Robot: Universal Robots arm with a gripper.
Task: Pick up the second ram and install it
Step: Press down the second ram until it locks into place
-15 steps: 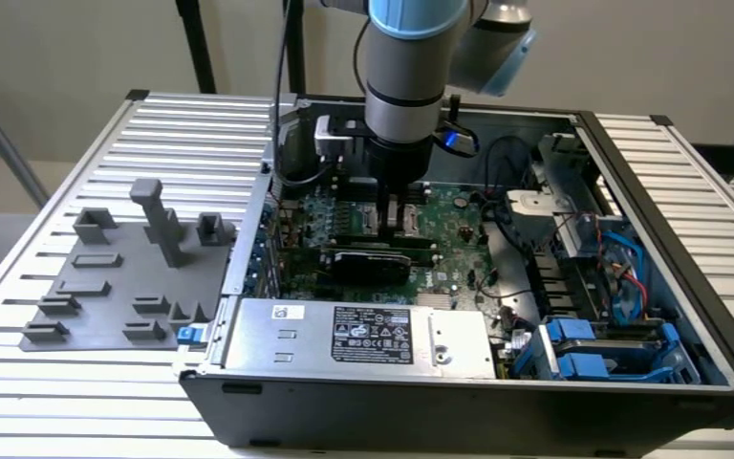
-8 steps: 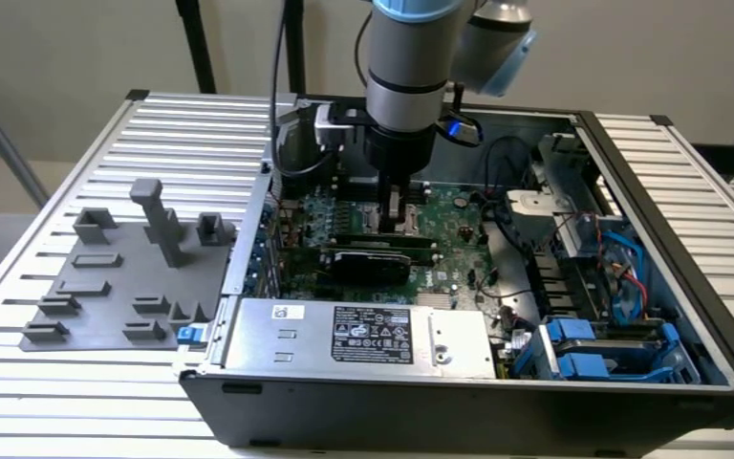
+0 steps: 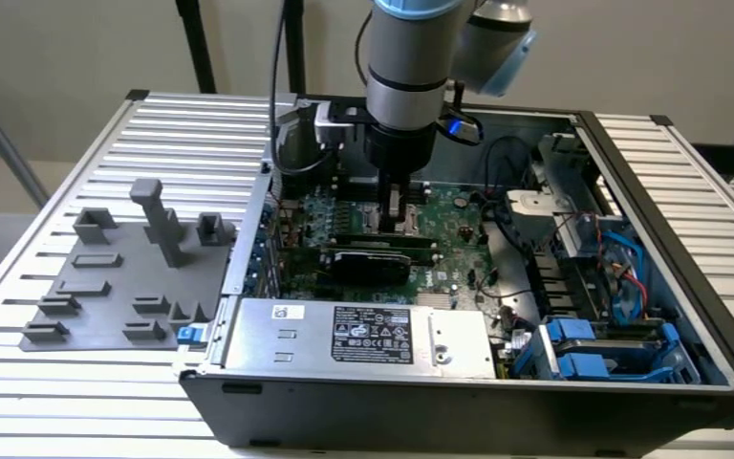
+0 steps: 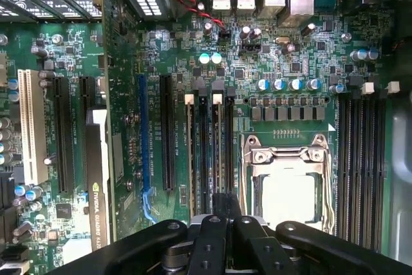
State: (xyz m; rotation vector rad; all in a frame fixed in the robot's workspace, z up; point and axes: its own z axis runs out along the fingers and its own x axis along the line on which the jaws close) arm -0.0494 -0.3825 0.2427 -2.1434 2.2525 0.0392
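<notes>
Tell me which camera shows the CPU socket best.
The wrist view: the CPU socket sits open to the camera, metal frame and pale centre clear. In the exterior view the gripper stands low over that part of the motherboard, covering most of it.

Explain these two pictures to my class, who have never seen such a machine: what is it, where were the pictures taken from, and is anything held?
The machine is a robot arm reaching down into an open computer case lying on a slatted metal table. One picture comes from a camera off to the side; the other from a camera on the arm's wrist, looking down at the green motherboard. On the exterior view's left lies a grey tray of plastic blocks. The jaws are shut over the long memory slots beside the silver processor socket. Whether they grip a memory stick cannot be told.
</notes>
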